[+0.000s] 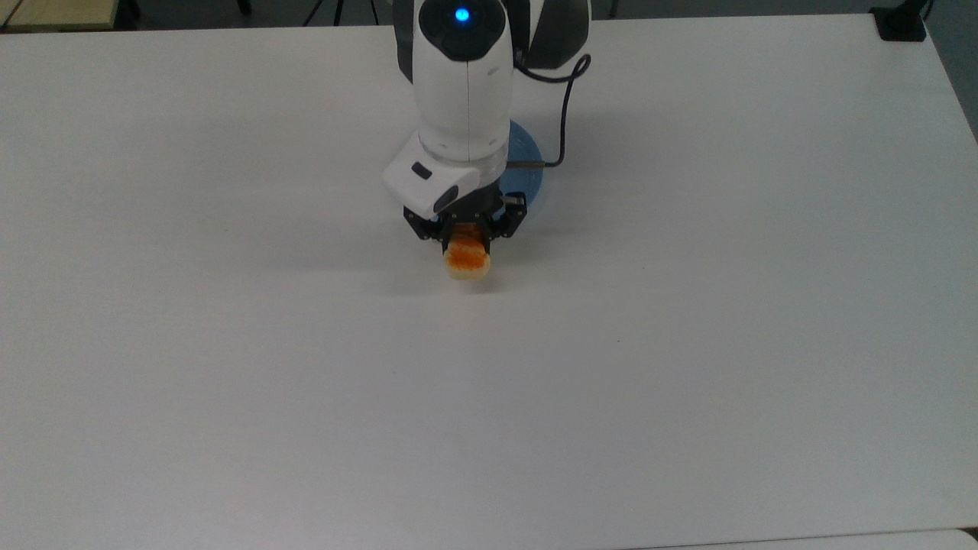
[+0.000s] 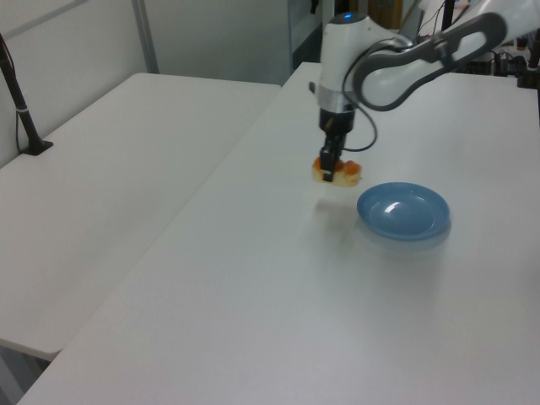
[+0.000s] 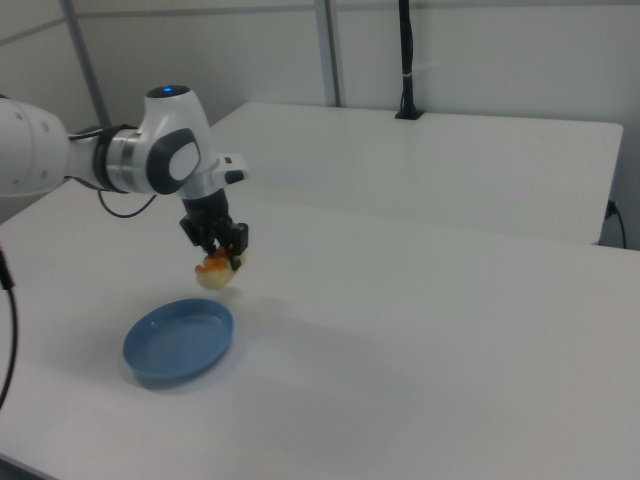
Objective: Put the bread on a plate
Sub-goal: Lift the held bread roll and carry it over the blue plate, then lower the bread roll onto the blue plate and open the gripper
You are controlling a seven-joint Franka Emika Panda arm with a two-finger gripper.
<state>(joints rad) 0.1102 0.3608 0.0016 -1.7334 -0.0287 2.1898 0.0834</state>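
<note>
While the gripper (image 1: 467,233) clamps one end of the bread (image 1: 467,261) beside the plate (image 2: 403,211), treat it as light, soft and crushable.

white table (image 1: 688,382) | second table (image 2: 110,152) | pale partition wall (image 3: 500,50)

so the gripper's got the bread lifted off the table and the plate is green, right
Not quite: the plate is light blue, not green, as the right view shows. The rest holds: the gripper is shut on the bread and has it lifted off the table.
</note>
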